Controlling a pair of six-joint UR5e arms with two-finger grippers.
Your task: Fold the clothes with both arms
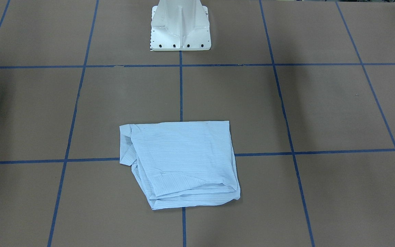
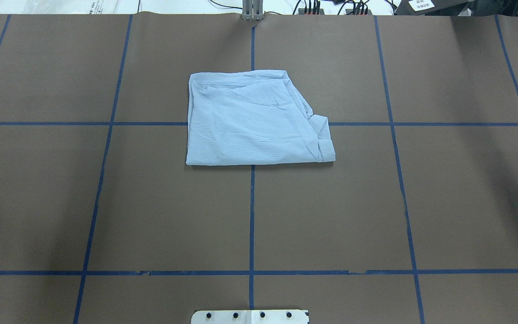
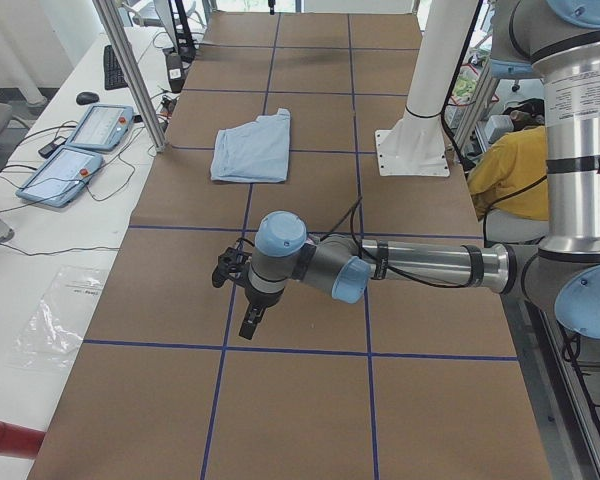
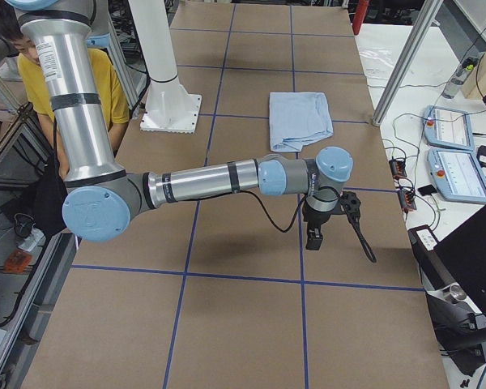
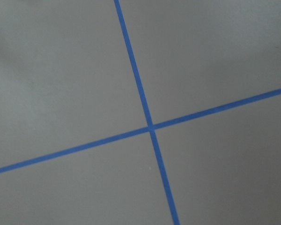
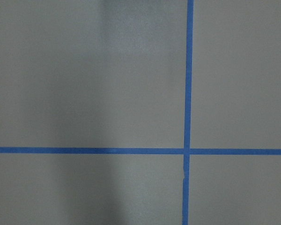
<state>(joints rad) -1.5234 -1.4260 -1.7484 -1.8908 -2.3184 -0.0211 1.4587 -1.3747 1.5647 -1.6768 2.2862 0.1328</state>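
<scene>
One folded light-blue shirt (image 2: pixel 254 123) lies on the table (image 2: pixel 443 202), at 12 o'clock from the pedestal (image 2: pixel 250 317) in the overhead view. Two grippers hang well apart from it, the left gripper (image 3: pixel 248 328) and right gripper (image 4: pixel 313 240), each seemingly over tape lines (image 5: pixel 150 126); whether their fingers are open I cannot tell

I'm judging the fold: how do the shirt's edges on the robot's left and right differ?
The left edge runs straight; the right edge slants and juts out. The left edge is smooth; the right edge is bunched, with layers showing. Both rest on the table.
</scene>
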